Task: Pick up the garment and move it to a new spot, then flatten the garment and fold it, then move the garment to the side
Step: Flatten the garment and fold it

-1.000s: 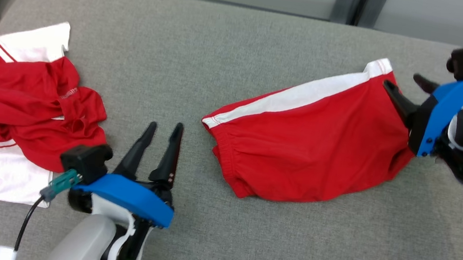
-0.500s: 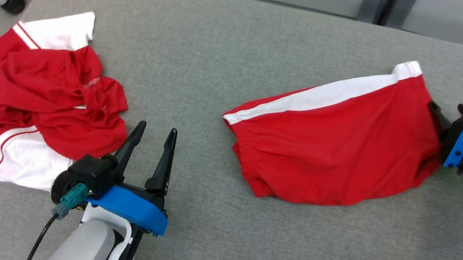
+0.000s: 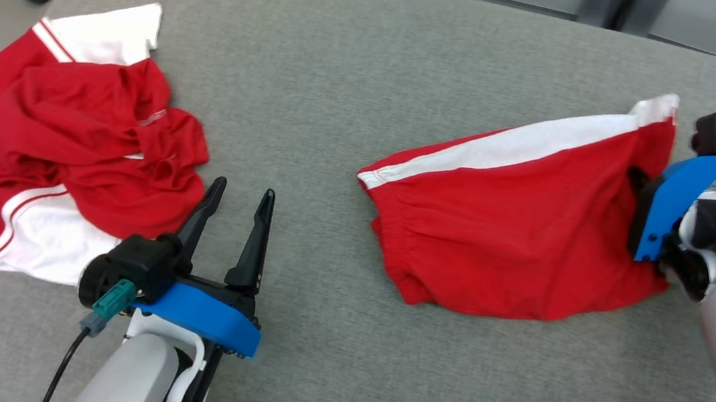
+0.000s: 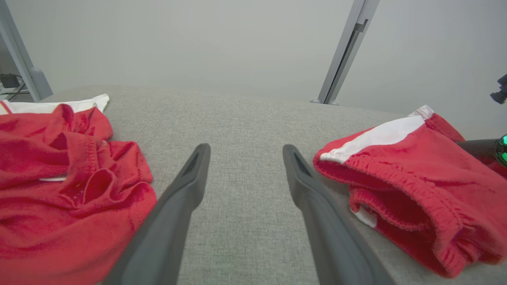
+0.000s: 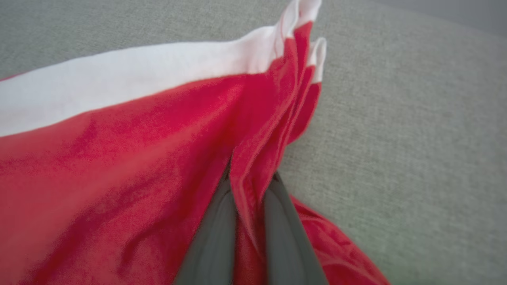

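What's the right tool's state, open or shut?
Shut on the red shorts: the right tool has its fingers pinching a bunched fold of the hem edge.

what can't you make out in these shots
- Right gripper fingertips: right wrist view, buried in a pinched fold of the red shorts.
- Small print on the crumpled garment: head view, too small to read.
- Same garment's left part: left wrist view, cut off by the edge.
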Robot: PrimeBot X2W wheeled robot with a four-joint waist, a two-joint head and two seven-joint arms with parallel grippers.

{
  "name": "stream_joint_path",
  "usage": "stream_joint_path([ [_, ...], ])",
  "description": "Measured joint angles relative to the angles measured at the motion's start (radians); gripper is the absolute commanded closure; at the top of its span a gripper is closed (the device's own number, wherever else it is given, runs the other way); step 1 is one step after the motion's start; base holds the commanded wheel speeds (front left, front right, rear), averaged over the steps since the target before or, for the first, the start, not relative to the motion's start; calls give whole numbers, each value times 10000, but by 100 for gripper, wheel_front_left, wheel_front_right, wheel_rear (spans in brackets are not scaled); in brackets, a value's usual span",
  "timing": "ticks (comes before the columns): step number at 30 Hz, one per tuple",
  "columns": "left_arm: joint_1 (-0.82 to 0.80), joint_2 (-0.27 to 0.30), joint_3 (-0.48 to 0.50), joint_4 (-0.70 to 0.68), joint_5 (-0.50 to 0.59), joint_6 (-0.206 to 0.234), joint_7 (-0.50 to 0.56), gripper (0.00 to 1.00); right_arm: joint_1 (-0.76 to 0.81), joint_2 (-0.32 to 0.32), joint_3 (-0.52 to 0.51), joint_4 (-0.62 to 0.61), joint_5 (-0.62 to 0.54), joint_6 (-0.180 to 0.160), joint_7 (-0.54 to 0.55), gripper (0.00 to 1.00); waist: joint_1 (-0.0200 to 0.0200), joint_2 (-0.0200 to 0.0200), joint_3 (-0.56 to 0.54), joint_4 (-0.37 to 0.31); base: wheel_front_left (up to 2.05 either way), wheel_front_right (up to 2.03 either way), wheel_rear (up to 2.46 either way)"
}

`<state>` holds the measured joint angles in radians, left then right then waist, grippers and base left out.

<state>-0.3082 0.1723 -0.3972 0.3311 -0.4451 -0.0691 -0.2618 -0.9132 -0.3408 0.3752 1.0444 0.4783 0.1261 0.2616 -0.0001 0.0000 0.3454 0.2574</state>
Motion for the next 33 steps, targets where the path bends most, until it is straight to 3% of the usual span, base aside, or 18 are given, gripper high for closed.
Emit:
stream_joint_path([
  [6,273,192,291,58,159,-52,0,0,655,-408,314,-546,-167,58,-360,100,2,0,-381,-740,0,0,0],
  [17,815,395,288,-6,209,-8,36,0,1377,-1427,-1126,-523,-1329,48,-265,100,1,0,-1555,-1686,0,0,0],
  [21,816,397,222,-50,184,-8,96,0,1322,-955,-1346,-982,-1657,46,357,100,1,0,-1698,-1671,0,0,0],
  [27,825,372,61,-96,148,-8,128,0,1329,688,-823,-2405,-1852,46,2102,100,0,0,-1790,-1432,0,0,0],
  [33,847,359,-13,-109,132,-15,130,0,1383,1687,-364,-3264,-2034,46,3170,100,0,0,-1711,-1154,0,0,0],
])
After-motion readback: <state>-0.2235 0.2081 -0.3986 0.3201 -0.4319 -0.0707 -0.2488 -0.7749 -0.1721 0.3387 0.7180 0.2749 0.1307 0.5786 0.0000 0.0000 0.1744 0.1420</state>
